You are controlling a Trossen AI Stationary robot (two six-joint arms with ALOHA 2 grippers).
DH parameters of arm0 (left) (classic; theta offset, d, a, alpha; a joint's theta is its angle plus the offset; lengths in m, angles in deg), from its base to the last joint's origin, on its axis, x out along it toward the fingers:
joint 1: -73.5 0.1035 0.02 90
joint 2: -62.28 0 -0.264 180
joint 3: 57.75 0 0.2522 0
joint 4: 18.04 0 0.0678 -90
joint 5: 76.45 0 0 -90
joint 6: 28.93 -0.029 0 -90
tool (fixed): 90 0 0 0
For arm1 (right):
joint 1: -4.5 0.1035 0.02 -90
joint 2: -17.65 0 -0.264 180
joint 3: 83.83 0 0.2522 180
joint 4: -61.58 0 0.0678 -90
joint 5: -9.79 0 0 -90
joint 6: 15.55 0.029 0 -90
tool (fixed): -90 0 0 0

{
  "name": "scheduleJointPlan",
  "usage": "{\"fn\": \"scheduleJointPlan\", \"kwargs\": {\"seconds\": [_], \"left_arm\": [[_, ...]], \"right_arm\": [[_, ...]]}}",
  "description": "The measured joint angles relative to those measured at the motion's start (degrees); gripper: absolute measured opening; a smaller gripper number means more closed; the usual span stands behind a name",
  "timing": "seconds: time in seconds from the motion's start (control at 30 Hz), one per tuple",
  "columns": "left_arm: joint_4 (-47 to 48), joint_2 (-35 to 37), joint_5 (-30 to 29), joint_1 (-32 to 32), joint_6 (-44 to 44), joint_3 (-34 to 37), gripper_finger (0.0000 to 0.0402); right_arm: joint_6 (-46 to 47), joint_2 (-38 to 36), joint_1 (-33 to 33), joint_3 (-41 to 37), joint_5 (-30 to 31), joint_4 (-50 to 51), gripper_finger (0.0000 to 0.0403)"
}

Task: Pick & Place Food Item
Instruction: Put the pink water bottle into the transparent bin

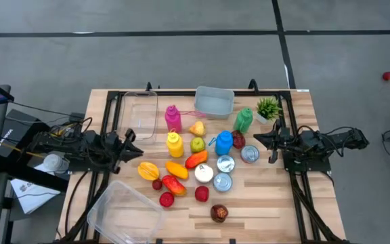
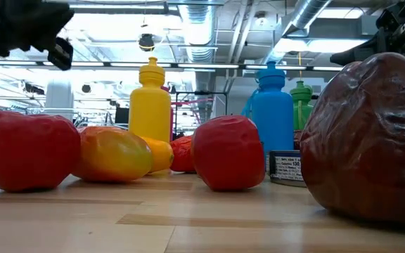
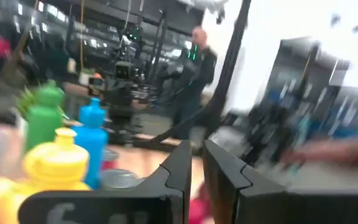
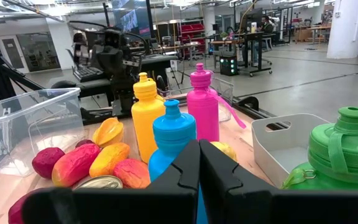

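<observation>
Toy food lies in a cluster at the table's middle: a dark red fruit (image 1: 219,213) (image 2: 371,140) nearest the front, red apples (image 1: 202,194) (image 2: 229,151), an orange-red mango (image 1: 173,184) (image 2: 111,153), a yellow fruit (image 1: 148,170) and a green apple (image 1: 197,144). Each rests on the wood. My left gripper (image 1: 135,144) (image 3: 197,155) hovers at the cluster's left side, its fingers almost together with nothing between them. My right gripper (image 1: 257,139) (image 4: 199,152) hovers level at the cluster's right side, shut and empty, pointing at the blue bottle (image 4: 173,134).
Yellow (image 1: 174,144), pink (image 1: 172,118), blue (image 1: 223,141) and green (image 1: 244,119) bottles stand among the food, with cans (image 1: 225,164) beside them. A grey bin (image 1: 214,102) and a clear tub (image 1: 139,108) sit at the far side, another clear tub (image 1: 124,210) at the near left, a small plant (image 1: 269,107) at the far right.
</observation>
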Motion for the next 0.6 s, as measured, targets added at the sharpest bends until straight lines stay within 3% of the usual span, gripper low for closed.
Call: {"fn": "scheduleJointPlan", "kwargs": {"seconds": [0.17, 0.37, 0.47, 0.6], "left_arm": [[-9.46, -0.04, -1.70, 0.00, 11.33, 0.01, 0.0029], [-21.48, 0.01, -3.73, 0.00, 12.82, 0.00, 0.0029], [-22.37, 0.01, -3.76, 0.00, 12.79, 0.01, 0.0029], [-22.39, 0.01, -4.10, 0.00, 12.75, 0.00, 0.0029]], "right_arm": [[0.00, 0.00, 0.00, 0.00, 0.00, 0.00, 0.0000], [2.63, 0.01, -0.01, 0.00, 0.00, -0.78, 0.0000], [10.18, 0.00, -0.15, 0.00, 0.00, -2.17, 0.0000], [31.27, -0.01, -0.21, 0.00, 0.00, -5.03, 0.0000]]}}
